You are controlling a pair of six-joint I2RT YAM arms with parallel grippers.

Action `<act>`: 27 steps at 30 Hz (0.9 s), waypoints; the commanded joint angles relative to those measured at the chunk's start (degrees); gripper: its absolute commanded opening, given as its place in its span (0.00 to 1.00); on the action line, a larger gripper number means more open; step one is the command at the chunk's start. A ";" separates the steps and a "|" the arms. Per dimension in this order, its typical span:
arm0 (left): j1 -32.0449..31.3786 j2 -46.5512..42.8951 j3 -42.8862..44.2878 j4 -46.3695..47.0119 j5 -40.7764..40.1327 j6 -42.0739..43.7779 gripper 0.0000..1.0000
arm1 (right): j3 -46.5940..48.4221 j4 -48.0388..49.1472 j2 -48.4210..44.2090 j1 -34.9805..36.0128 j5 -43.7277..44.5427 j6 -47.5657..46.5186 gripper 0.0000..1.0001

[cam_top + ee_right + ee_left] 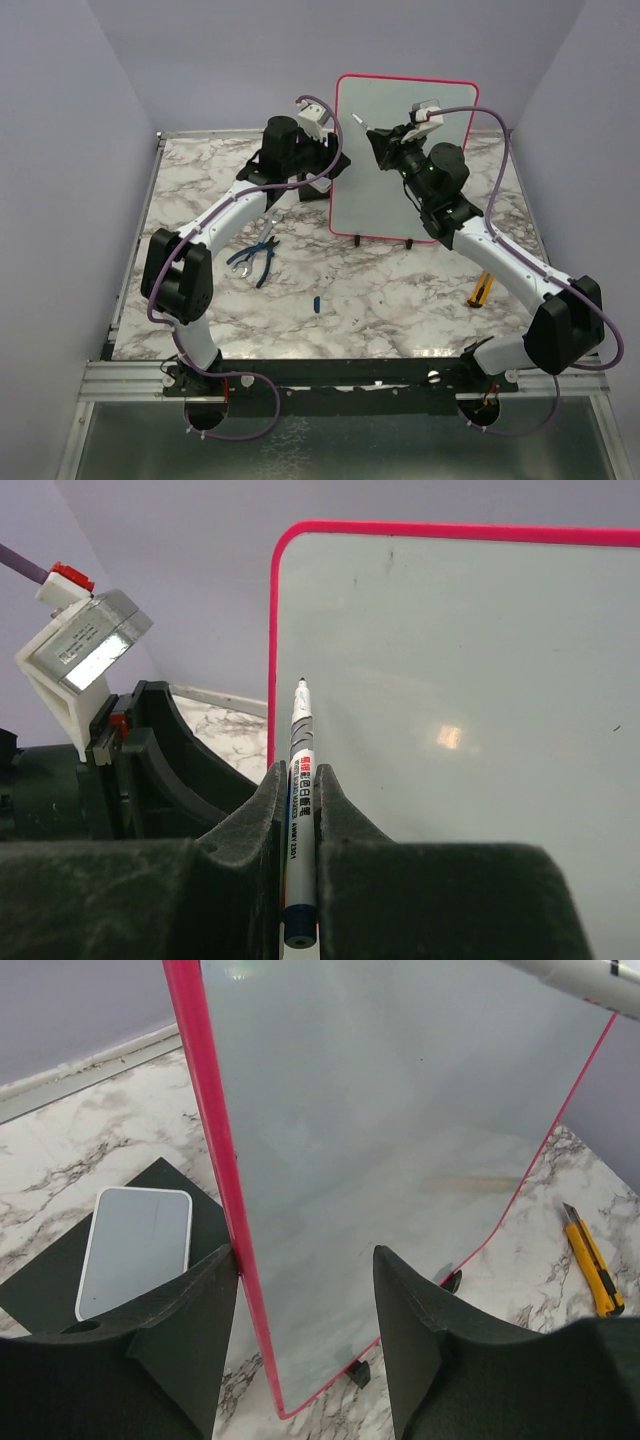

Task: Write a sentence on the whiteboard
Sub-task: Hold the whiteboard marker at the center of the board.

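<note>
Right tool [300, 772] clamps a marker [301, 730], tip near the blank whiteboard [450, 680]; left tool [305, 1260] straddles its edge, jaws apart; nothing written yet.

My right gripper [300, 786] is matt, grainy black plastic, clamped on a smooth white plastic marker [299, 730]. The whiteboard [470, 660] at twelve o'clock is glossy and smooth with a shiny pink-red frame [272, 630], standing on a polished marble-look table [380, 295].
</note>
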 commanded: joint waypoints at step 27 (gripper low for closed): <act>0.02 -0.21 -1.50 0.86 0.15 1.24 0.54 | 3.99 4.14 4.68 -0.21 1.46 -2.22 0.01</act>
